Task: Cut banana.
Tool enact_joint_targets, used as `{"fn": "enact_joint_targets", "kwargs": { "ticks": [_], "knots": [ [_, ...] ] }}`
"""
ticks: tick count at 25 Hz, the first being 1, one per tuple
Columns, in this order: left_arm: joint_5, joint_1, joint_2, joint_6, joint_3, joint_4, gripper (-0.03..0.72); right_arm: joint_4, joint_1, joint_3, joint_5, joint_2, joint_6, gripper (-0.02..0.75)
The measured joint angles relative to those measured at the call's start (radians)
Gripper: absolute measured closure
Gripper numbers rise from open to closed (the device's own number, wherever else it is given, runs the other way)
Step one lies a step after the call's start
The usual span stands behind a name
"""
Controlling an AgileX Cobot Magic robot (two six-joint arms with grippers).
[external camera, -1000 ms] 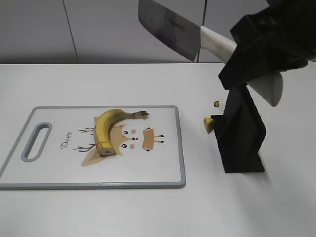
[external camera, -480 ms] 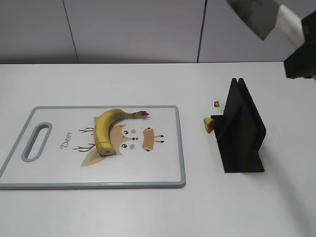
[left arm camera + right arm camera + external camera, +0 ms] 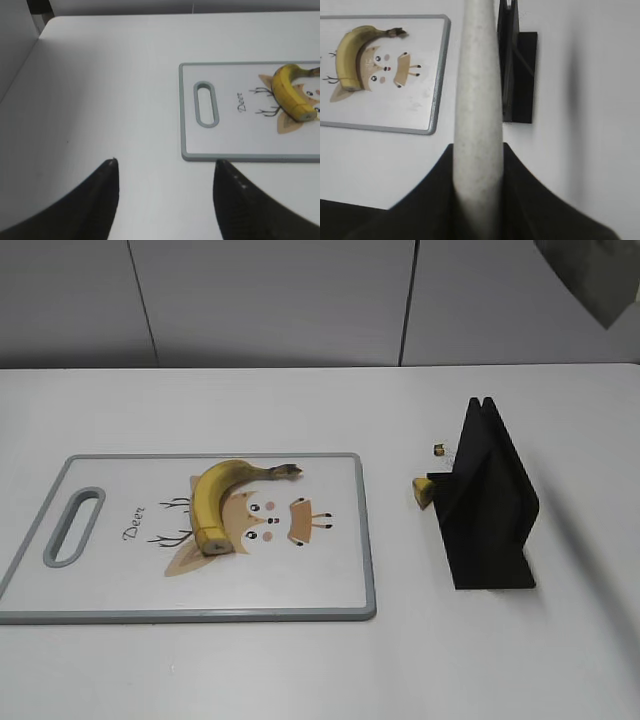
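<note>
The curved yellow banana [image 3: 212, 498] lies on the white cutting board [image 3: 120, 590], stem tip to the right, flat cut end toward the front. It also shows in the left wrist view [image 3: 289, 89] and the right wrist view [image 3: 351, 54]. My right gripper [image 3: 477, 165] is shut on the knife's pale handle [image 3: 476, 90], high above the table. Only a corner of the blade [image 3: 590, 275] shows at the top right of the exterior view. My left gripper [image 3: 165, 167] is open and empty over bare table, left of the board [image 3: 235, 130].
A black knife stand [image 3: 487, 505] stands right of the board, also in the right wrist view [image 3: 515, 75]. A small yellow banana scrap [image 3: 422, 492] and a tiny brownish crumb [image 3: 438, 450] lie by the stand's left side.
My right gripper has carried the knife up and to the right, from above the board's right edge to almost out of the exterior view. The banana has not moved.
</note>
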Motion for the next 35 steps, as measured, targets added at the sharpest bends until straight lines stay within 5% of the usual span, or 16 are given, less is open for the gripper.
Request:
{"fn": "enact_joint_targets", "kwargs": {
  "ticks": [9, 35],
  "knots": [
    [-0.100, 0.002, -0.006, 0.000, 0.041, 0.000, 0.116, -0.051, 0.000, 0.125, -0.033, 0.013, 0.032, 0.577],
    [-0.105, 0.003, -0.006, 0.000, 0.041, 0.002, 0.127, -0.124, 0.000, 0.127, -0.181, 0.367, 0.073, 0.577]
  ]
}}
